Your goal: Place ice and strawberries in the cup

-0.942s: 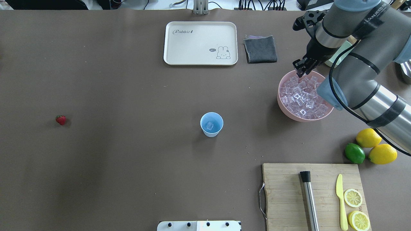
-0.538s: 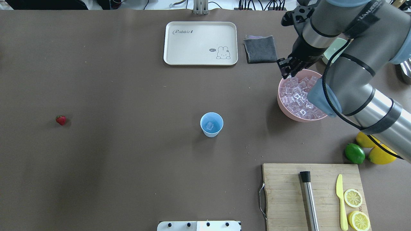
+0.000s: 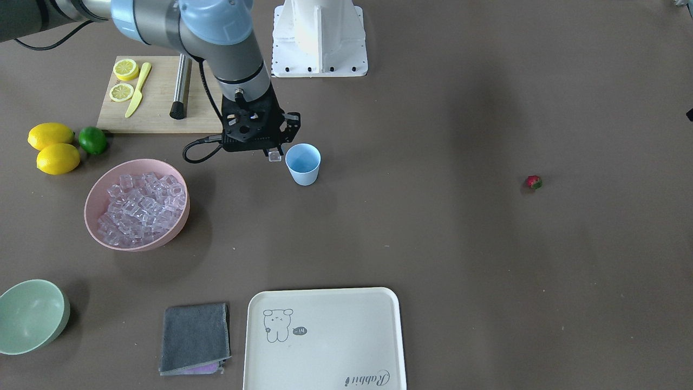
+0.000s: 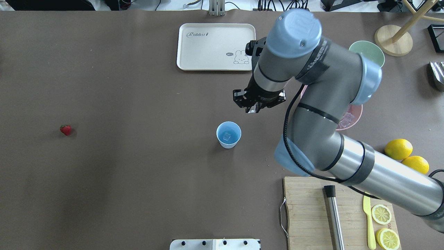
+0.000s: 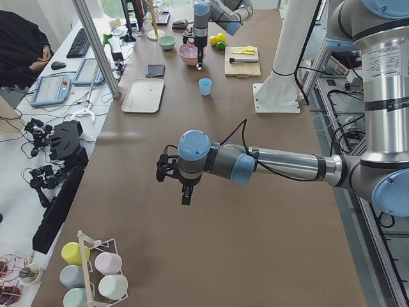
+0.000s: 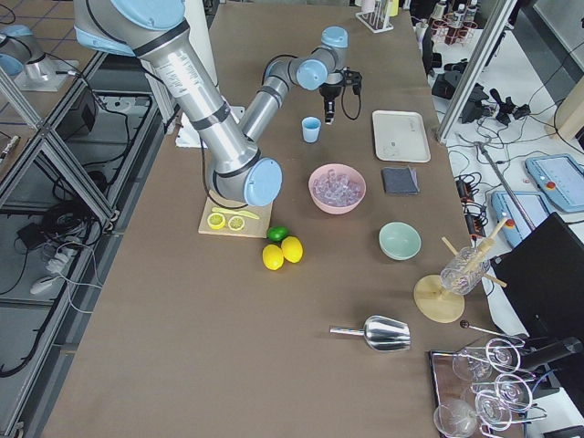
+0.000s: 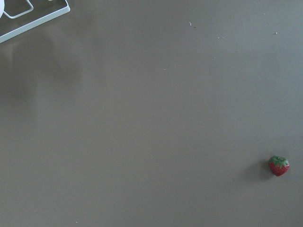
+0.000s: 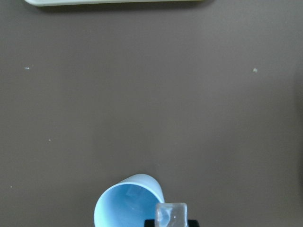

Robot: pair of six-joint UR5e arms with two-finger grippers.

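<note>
The light-blue cup [image 4: 228,134] stands upright mid-table with one ice cube [image 4: 226,136] inside; it also shows in the front view [image 3: 303,163] and the right wrist view [image 8: 128,204]. My right gripper [image 4: 252,109] is shut on a clear ice cube [image 3: 275,156], held above the table just beside the cup, on the pink-bowl side. The cube shows at the bottom of the right wrist view [image 8: 171,215]. The strawberry [image 4: 65,130] lies alone far left on the table and shows in the left wrist view [image 7: 279,166]. My left gripper [image 5: 185,195] hovers above the table; I cannot tell whether it is open.
The pink bowl [image 3: 92,197] full of ice stands right of the cup. A white tray [image 4: 216,46] lies at the far edge, a grey cloth [image 3: 195,337] and a pale-green bowl [image 3: 30,314] near it. A cutting board [image 4: 312,215] with knife, metal bar and lemon halves, and lemons [image 4: 399,149], lie front right.
My right gripper has left the pink bowl's far rim and moved left toward the cup, carrying an ice cube. The cup and strawberry have not moved.
</note>
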